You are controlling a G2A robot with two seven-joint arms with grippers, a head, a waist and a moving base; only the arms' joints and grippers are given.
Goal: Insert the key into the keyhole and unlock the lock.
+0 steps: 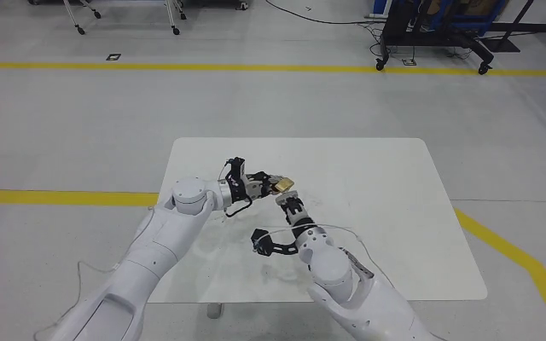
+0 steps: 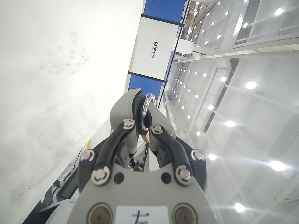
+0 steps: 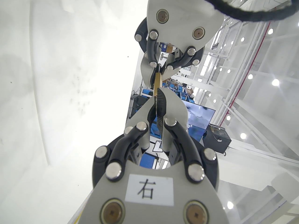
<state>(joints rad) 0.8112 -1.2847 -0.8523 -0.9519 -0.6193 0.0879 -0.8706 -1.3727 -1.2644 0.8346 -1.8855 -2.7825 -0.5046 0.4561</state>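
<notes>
Lock [image 1: 283,182] is held up over the worktop [image 1: 401,222], in its left half, and does not rest on the surface. The left tool [image 1: 263,184] is clamped on the silver shackle [image 2: 146,104], so the brass body [image 3: 158,82] points away from it, toward the right tool [image 1: 287,201]. In the right wrist view the two tools face each other tip to tip, with the brass body seen edge-on between them. The fingers [image 3: 161,101] of the right tool are pressed together, and their tips reach the near end of the body. Most likely the key is gripped between them, but the fingers cover it and I cannot see its blade. I judge that the step in hand is the insertion. The key is brought to the keyhole, or is already partly inside; how deep it sits I cannot tell. If it is not fully seated, the next move calls for a short, straight push along the line of the keyhole, with both tools on the same axis. After that the right wrist must rotate around this axis while the left tool holds firm. Because the left tool grips only the round shackle, the body may swing when the turning force comes, so the turn should be slow.
</notes>
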